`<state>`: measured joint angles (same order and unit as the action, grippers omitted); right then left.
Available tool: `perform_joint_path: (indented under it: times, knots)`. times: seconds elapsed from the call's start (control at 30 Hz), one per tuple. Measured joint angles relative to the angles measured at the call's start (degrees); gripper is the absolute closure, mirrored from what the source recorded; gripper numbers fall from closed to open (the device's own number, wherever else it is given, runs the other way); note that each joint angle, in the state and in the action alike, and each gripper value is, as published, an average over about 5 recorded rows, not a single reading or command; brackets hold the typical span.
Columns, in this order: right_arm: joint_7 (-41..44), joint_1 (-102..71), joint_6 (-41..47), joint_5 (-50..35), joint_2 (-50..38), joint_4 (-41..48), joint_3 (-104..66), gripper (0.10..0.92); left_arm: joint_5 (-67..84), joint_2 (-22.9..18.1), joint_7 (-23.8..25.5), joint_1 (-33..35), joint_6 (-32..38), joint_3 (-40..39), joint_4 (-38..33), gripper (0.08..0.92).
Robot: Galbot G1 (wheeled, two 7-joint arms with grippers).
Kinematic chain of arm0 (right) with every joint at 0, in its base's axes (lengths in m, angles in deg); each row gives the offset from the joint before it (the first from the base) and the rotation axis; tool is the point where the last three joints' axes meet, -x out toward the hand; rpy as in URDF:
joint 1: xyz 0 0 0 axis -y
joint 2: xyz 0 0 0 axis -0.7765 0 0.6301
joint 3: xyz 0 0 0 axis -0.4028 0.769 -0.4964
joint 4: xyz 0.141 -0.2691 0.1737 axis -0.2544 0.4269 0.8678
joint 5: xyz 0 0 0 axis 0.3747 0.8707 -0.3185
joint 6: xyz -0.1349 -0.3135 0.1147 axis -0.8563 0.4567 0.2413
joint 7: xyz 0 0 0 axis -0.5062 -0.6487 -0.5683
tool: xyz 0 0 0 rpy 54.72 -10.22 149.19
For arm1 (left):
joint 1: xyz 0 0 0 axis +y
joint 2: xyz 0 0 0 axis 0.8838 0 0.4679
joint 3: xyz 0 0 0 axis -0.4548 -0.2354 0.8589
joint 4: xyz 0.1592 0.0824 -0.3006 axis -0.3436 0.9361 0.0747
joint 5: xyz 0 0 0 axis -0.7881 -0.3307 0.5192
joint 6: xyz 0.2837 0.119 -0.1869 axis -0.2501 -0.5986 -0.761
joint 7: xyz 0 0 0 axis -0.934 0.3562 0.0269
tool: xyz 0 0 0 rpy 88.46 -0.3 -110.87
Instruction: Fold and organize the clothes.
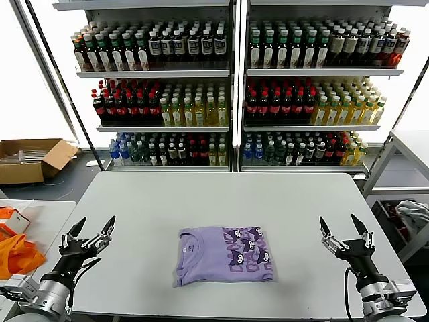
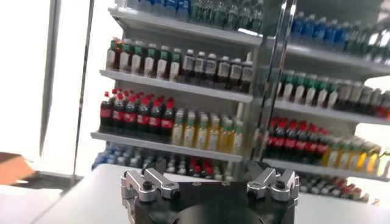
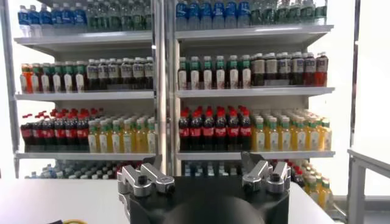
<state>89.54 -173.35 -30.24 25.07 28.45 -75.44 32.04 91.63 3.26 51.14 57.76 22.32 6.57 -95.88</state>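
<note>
The thin, soft lavender T-shirt is lying folded into a flat rectangle, print upward, on the smooth pale surface, between the left gripper and right gripper, both holding their jaws spread and empty.

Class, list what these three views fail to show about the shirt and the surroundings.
- Lavender T-shirt: underside and inner folds hidden by its own fabric, head view; absent from both wrist views.
- Bottle labels: too small to read.
- Orange fabric: cut off by the head view's left edge.
- Grey-white bundle: cut off at the right edge.
</note>
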Motion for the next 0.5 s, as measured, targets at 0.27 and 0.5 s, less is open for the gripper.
perform_joint_path:
  times: [0.27, 0.5]
  knots:
    - [1.5, -1.5, -1.4, 1.2, 0.2, 0.3, -1.2, 0.203, -4.6, -1.0, 0.2, 2.1, 4.4, 1.2, -0.1, 0.177]
    - [2.7, -2.6, -2.2, 2.9, 0.8, -0.4, -1.1, 0.203, -7.3, -2.2, 1.7, 3.8, 6.6, 1.0, -1.4, 0.177]
